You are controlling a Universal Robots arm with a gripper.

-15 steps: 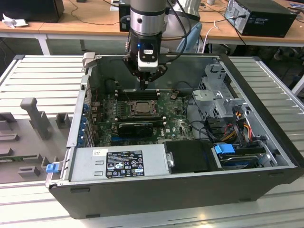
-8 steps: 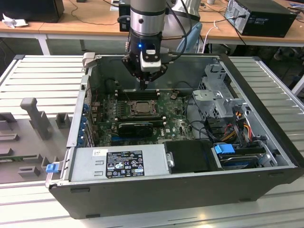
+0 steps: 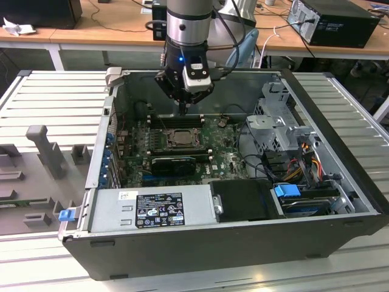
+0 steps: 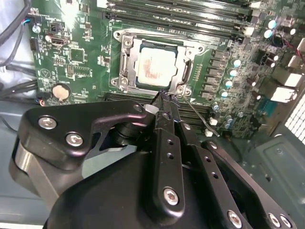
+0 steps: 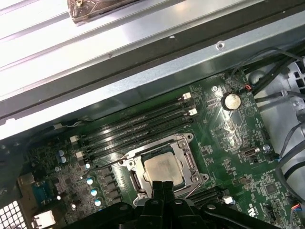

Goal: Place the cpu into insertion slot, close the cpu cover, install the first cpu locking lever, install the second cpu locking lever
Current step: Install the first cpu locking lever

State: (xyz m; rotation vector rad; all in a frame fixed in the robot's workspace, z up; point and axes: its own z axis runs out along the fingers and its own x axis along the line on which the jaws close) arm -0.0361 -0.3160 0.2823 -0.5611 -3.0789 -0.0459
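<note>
While the cpu (image 4: 153,68) sits in the slot (image 4: 119,82) with the cover (image 4: 185,67) down around it, the end effector (image 4: 163,98) hangs clenched and empty at the slot's corner, pinched narrow, apparently to push the thin lever (image 4: 200,117) alongside.

Black claw (image 5: 163,185) blocks near edge of square metal-rimmed insertion slot (image 5: 193,162) in first wrist view. Thin silver wire lever (image 4: 202,120): contact with claw unclear.

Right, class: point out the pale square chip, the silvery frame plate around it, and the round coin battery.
Pale beige-silver square chip (image 4: 155,67), second wrist view, centre of face.
Silvery metal frame plate (image 4: 128,59), second wrist view, one side bar.
Round silver coin battery (image 5: 231,100), first wrist view, its middle.
</note>
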